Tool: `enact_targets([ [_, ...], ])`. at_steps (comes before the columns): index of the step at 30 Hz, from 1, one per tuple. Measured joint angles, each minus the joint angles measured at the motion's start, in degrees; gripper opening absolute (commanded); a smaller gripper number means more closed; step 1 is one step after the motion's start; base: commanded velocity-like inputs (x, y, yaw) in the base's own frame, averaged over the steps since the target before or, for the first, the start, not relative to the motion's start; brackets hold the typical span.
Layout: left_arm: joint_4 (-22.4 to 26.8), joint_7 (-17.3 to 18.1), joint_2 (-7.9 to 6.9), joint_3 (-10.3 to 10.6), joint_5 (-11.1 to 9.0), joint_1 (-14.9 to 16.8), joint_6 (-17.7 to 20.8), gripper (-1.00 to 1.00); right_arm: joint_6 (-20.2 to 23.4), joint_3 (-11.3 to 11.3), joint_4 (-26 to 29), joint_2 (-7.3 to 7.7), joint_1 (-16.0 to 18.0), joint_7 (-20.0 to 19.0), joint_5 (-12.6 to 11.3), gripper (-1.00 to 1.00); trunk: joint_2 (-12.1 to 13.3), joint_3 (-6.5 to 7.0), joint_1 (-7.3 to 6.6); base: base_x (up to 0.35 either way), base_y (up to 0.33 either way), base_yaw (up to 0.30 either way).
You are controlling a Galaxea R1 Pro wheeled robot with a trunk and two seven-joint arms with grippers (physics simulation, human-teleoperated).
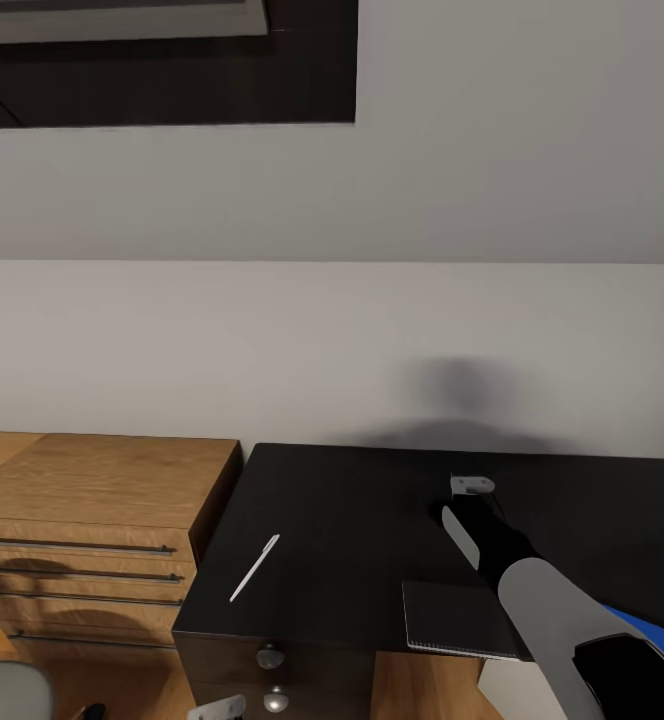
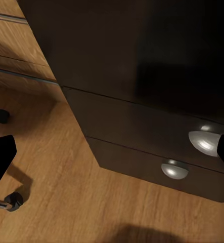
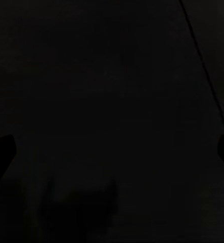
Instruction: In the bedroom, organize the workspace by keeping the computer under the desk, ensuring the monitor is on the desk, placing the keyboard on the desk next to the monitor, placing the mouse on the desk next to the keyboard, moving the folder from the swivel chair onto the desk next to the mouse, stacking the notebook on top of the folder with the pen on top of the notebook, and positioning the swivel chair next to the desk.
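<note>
- The glossy black counter (image 1: 372, 520) stands against the pale wall, beside a light wooden drawer chest (image 1: 92, 500); its silver drawer knobs (image 2: 205, 142) face the wooden floor (image 2: 66, 202)
- The blue folder (image 1: 652, 640) lies at the counter's near right, partly behind the right arm (image 1: 542, 600)
- The dark notebook (image 1: 452, 615) lies flat at the front edge; nothing on it
- The white pen (image 1: 255, 567) lies alone, well left of the notebook
- Right end effector (image 1: 471, 487) hovers over bare counter, fingertips (image 3: 0, 152) spread wide, empty; left end effector (image 2: 112, 152) spread wide, empty
</note>
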State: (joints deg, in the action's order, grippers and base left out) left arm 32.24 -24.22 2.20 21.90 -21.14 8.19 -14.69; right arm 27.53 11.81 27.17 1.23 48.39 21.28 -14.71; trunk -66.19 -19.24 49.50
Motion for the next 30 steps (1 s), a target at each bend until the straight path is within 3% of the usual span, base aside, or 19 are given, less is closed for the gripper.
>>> enact_targets([
  [30,0.4,0.0,-0.12,0.0,-0.1,0.0,0.1,1.00,0.2,0.1,0.2,-0.16,0.0,0.0,0.1,1.00,0.0,0.00,0.00,0.000,0.000,0.000],
])
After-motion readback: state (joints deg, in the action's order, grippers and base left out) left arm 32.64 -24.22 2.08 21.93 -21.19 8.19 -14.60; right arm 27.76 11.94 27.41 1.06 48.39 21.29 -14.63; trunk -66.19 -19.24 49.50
